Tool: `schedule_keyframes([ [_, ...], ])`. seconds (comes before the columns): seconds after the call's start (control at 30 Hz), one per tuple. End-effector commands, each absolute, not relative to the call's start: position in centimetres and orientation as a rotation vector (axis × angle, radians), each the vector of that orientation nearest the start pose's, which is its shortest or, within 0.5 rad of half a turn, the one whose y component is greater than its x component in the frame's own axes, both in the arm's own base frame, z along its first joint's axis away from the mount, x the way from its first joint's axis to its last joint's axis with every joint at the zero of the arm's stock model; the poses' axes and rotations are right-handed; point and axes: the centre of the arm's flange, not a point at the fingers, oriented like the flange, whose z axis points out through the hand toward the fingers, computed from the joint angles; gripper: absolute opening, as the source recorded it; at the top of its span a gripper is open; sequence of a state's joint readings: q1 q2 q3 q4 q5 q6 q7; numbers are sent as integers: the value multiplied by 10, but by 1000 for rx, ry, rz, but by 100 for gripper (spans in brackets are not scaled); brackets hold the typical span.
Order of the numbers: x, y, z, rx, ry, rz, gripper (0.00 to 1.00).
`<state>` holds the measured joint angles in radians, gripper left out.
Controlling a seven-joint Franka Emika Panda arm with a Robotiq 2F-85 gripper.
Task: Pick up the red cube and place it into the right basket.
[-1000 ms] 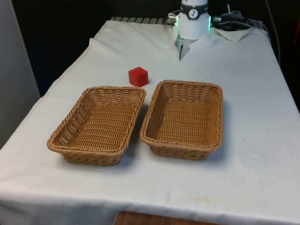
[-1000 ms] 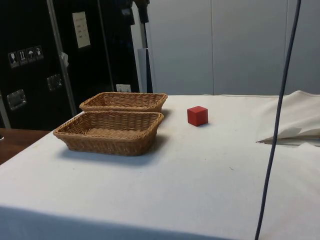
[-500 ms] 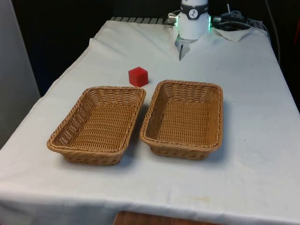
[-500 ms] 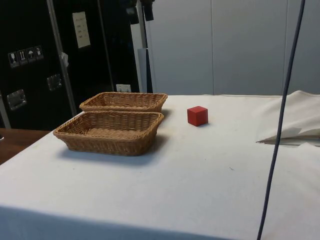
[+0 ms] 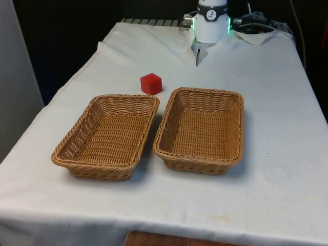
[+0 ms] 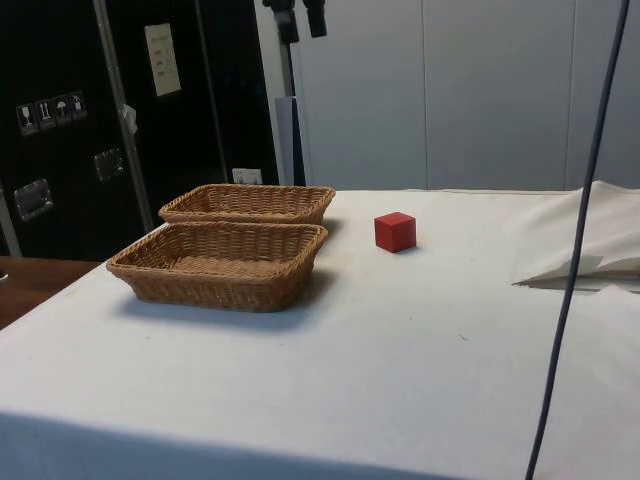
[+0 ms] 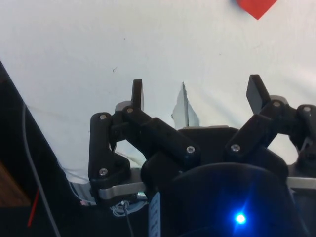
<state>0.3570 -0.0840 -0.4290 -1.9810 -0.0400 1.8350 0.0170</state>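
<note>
Starting the approach step; nothing is being held. Front view: cube (image 5: 151, 83) is sitting on the cloth (image 5: 277, 102), just beyond the left basket (image 5: 107, 136) at its 1 o'clock corner, with the right basket (image 5: 201, 129) lying at 4 o'clock from the cube. Side view: gripper (image 6: 302, 18) is hanging high above the baskets, well apart from the cube. Wrist view: fingers (image 7: 137, 94) are spread wide, released, with the cube at the frame edge. Next move, I judge: travelling over the cube, descending, straddling it.
</note>
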Motion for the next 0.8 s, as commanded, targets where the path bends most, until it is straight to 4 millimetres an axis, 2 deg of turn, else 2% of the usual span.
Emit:
schedule_keyframes([
  [0.0, 522, -49, 495, -3139, 115, 80, 100],
  [0.5, 487, -70, 486, -3115, 112, 48, 100],
  [0.77, 471, -77, 470, -3118, 133, 45, 100],
])
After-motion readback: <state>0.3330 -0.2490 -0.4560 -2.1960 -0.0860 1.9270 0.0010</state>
